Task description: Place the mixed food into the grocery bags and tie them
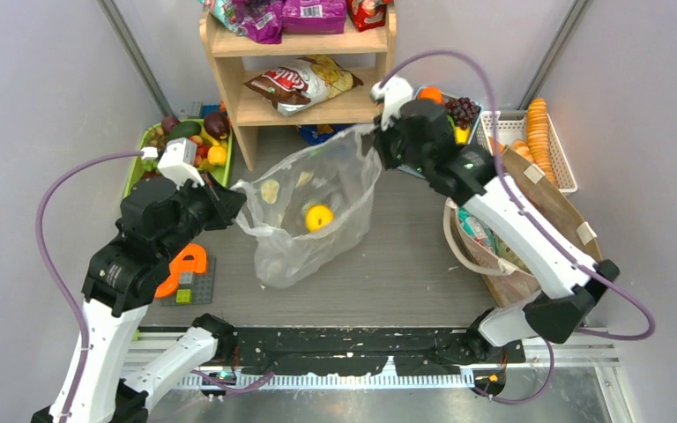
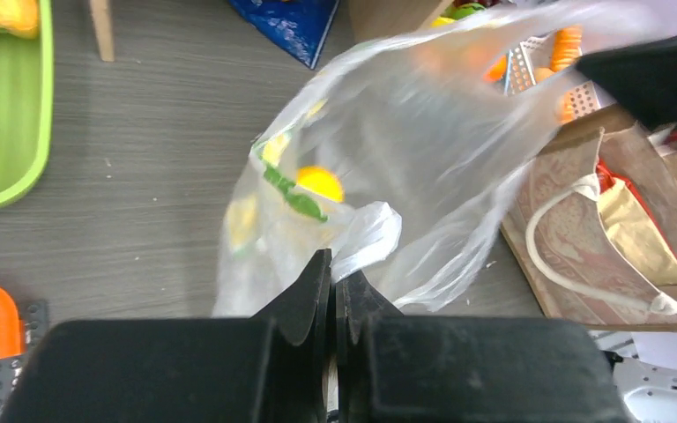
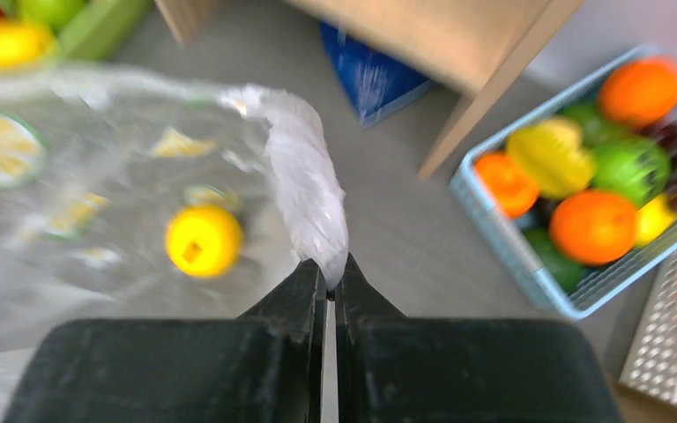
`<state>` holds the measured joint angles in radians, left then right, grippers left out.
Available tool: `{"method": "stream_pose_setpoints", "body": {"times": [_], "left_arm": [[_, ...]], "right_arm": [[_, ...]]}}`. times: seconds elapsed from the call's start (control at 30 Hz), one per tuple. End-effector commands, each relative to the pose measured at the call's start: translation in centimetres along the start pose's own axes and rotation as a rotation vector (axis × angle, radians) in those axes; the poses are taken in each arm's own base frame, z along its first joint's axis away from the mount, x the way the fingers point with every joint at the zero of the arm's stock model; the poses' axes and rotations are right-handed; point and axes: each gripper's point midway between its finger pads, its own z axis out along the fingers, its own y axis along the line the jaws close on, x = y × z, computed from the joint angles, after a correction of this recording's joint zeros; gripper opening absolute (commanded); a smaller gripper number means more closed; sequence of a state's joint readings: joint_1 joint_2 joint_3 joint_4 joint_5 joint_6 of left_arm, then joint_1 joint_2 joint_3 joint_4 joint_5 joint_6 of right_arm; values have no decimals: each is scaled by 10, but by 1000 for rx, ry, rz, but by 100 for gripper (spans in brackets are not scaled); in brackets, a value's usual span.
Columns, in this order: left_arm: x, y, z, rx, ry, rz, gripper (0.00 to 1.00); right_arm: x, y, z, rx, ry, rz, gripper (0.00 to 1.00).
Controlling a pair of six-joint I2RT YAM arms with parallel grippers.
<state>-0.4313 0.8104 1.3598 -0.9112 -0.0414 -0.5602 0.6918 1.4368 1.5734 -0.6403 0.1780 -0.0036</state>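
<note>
The clear plastic bag (image 1: pixel 310 211) hangs stretched between my two grippers above the table. A yellow lemon (image 1: pixel 318 217) lies inside it and shows too in the right wrist view (image 3: pixel 203 240) and the left wrist view (image 2: pixel 320 182). My left gripper (image 1: pixel 233 196) is shut on the bag's left handle (image 2: pixel 366 233). My right gripper (image 1: pixel 377 132) is shut on the bag's twisted right handle (image 3: pixel 304 181). The tan burlap tote (image 1: pixel 542 207) with white loop handles stands at the right with packets inside. Snack packets (image 1: pixel 304 84) lie on the wooden shelf.
A green basket (image 1: pixel 141 159) of fruit sits at the back left, a blue basket (image 3: pixel 502 242) of fruit behind my right gripper, and a white basket (image 1: pixel 564 154) at the back right. An orange toy on a brick plate (image 1: pixel 183 269) lies near my left arm. A blue packet (image 2: pixel 291 26) lies under the shelf.
</note>
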Motion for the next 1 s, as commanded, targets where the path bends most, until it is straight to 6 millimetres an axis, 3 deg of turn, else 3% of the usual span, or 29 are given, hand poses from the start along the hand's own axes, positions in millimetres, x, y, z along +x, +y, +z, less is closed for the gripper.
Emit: {"method": "stream_pose_setpoints", "body": {"times": [0.0, 0.03, 0.1, 0.17, 0.33, 0.4, 0.53, 0.7, 0.87, 0.93, 0.97], "left_arm": [[-7, 16, 1, -78, -38, 52, 0], [-4, 15, 4, -69, -33, 44, 0], [0, 16, 11, -69, -23, 40, 0], [-16, 18, 3, -100, -64, 64, 0], [-96, 26, -49, -248, -302, 134, 0], [-110, 21, -56, -235, -354, 139, 0], [-98, 16, -38, -200, -298, 146, 0], [-82, 39, -22, -304, -239, 193, 0], [-91, 53, -20, -388, -276, 234, 0], [-99, 52, -17, -401, -284, 245, 0], [-101, 50, -14, -400, -280, 249, 0]], "right_arm": [[-98, -29, -103, 62, -291, 39, 5], [-105, -29, -120, 47, -332, 64, 5], [-108, -24, -135, 2, -373, 97, 5], [-95, -23, -130, 3, -352, 109, 5], [-37, -29, -87, 74, -192, 109, 5], [-25, -29, -74, 76, -159, 125, 5], [-29, -22, -65, 30, -169, 142, 5], [-37, -12, -59, -22, -187, 145, 5], [-23, -3, -39, -55, -138, 142, 6], [-19, -3, -32, -50, -127, 150, 19], [-17, -6, -27, -43, -120, 155, 38]]}}
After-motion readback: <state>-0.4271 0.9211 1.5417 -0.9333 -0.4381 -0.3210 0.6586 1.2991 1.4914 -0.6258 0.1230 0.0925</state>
